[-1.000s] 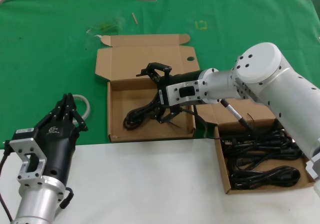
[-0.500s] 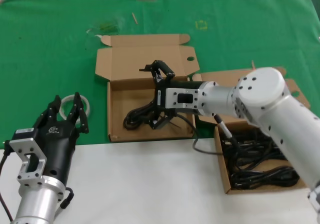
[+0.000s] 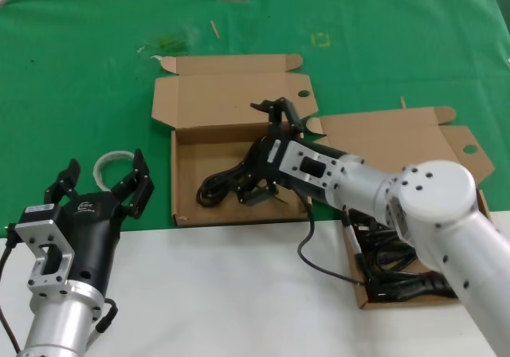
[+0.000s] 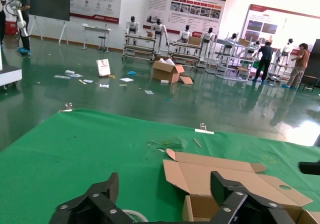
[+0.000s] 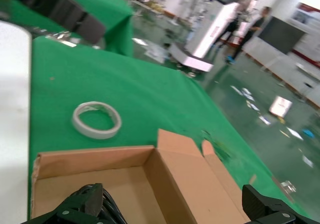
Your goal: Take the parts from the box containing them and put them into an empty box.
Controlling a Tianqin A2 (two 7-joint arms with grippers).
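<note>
Inside the receiving box (image 3: 185, 183), the right gripper (image 3: 269, 145) hangs just above one coiled power cable (image 3: 227, 185), fingers spread wide and holding nothing. Best to lift straight up, clear of the box wall — a snagged loop would drag the bundle out. More cables fill the supply box (image 3: 357, 271) on the right; the left gripper (image 3: 102, 186), open, idles to the left.

Two shallow brown cardboard mailers, both lids flipped open. Left box (image 3: 185, 174), the one further from the robot, holding one black coiled cable (image 3: 227, 183) lying loose along its floor, near the front wall. Right box (image 3: 390, 138) closer in, still packed with more black cable bundles (image 3: 398, 281), tangled together, plugs hard to pick out.
</note>
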